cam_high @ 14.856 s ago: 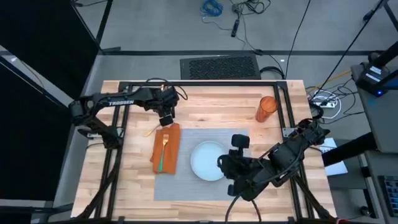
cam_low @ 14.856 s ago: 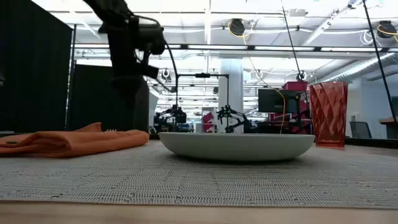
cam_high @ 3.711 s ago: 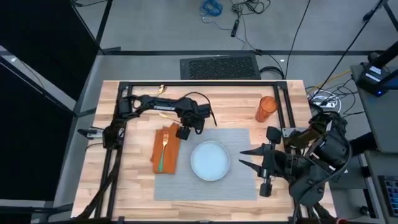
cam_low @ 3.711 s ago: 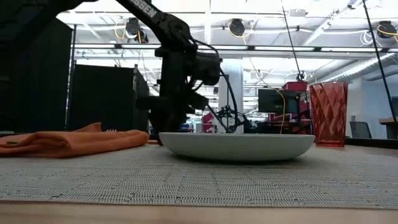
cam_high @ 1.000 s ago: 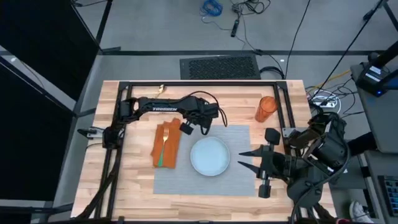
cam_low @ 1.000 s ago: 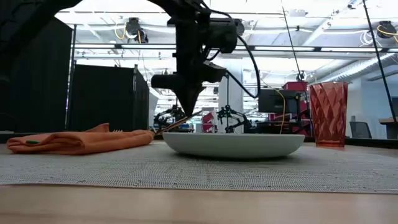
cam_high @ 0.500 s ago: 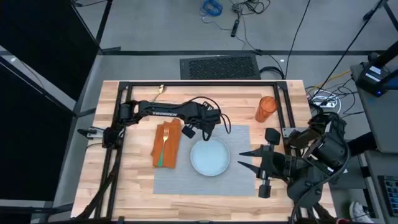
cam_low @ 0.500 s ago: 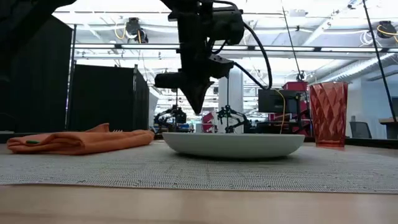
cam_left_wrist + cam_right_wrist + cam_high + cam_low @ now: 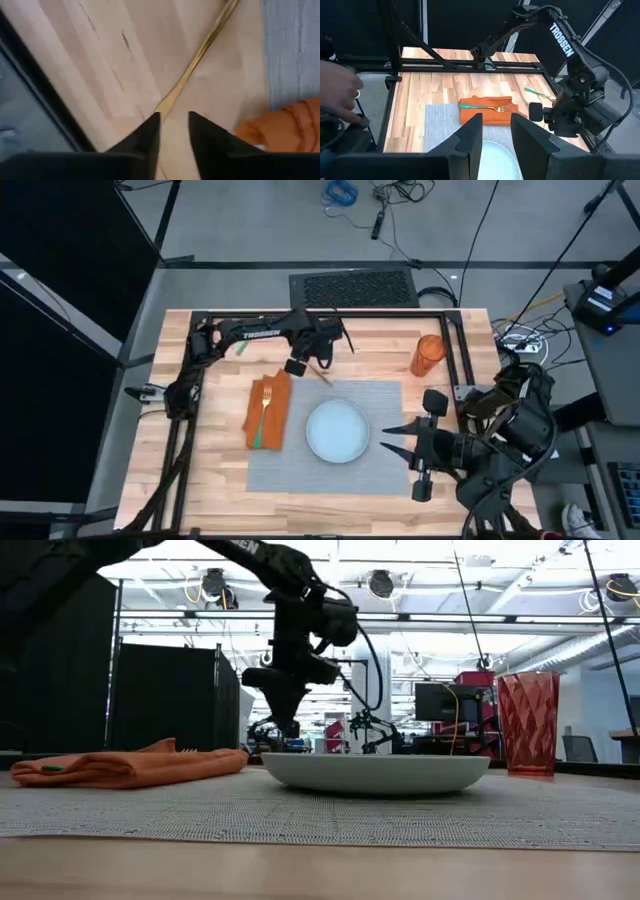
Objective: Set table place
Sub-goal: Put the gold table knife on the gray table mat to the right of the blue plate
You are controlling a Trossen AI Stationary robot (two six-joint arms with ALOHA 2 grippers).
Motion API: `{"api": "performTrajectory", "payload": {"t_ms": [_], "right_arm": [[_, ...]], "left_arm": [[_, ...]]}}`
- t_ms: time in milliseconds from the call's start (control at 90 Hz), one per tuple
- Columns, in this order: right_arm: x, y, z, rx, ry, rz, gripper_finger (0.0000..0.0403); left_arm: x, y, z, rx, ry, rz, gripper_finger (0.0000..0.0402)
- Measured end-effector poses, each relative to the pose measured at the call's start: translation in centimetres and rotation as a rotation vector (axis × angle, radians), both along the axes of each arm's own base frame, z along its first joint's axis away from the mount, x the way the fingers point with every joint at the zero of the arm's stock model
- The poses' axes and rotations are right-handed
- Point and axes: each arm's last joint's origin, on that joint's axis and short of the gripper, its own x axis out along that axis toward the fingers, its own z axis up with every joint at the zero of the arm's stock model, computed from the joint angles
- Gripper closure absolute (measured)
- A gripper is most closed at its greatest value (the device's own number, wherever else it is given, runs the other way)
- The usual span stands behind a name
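The grey placemat [image 9: 385,405] lay flat mid-surface [image 9: 220,480], carrying the pale plate [image 9: 338,432] at its centre and the orange napkin [image 9: 267,420], topped with a fork [image 9: 264,402], along its left edge. Just off the mat's far left corner a slim gold utensil [image 9: 200,55] lay on bare wood, its long axis slanting from the mat's corner toward the left gripper [image 9: 296,367]. In the left wrist view its near tip lay right at the gap between the jaws, which were a narrow gap apart and not visibly pinching it. I judged this arm much the nearer to it; a grasp would need the jaws set across that slanted shaft. The napkin sat close beside. An orange cup [image 9: 429,354] stood well apart, far right. The right gripper [image 9: 395,438] waited at the mat's right edge, jaws a narrow gap apart.
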Motion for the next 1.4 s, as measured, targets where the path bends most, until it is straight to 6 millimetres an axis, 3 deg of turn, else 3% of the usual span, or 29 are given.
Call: {"api": "performTrajectory", "payload": {"t_ms": [122, 211, 444, 811, 1267, 1400], "right_arm": [[0.4, 0.0, -0.2, -0.017, 0.009, -0.002, 0.0316], [0.5, -0.1, -0.2, -0.017, 0.009, -0.008, 0.0316], [0.5, -0.1, -0.3, -0.013, 0.009, -0.016, 0.0316], [0.5, -0.1, -0.3, 0.008, 0.005, -0.023, 0.0316], [0.3, -0.2, -0.4, -0.022, 0.022, -0.021, 0.0316], [0.4, -0.2, -0.4, -0.032, 0.022, -0.018, 0.0316]], "left_arm": [[0.0, 0.0, 0.0, -0.057, -0.017, -0.037, 0.0245], [0.2, -0.1, 0.0, -0.063, -0.034, -0.068, 0.0231], [0.5, -0.3, -0.1, -0.078, -0.049, -0.124, 0.0228], [1.9, -1.2, -4.6, -0.059, 0.061, -0.137, 0.0228], [1.9, -1.6, -4.4, 0.041, 0.101, -0.046, 0.0228], [2.7, -2.1, -4.2, 0.004, 0.009, -0.047, 0.0228]]}}
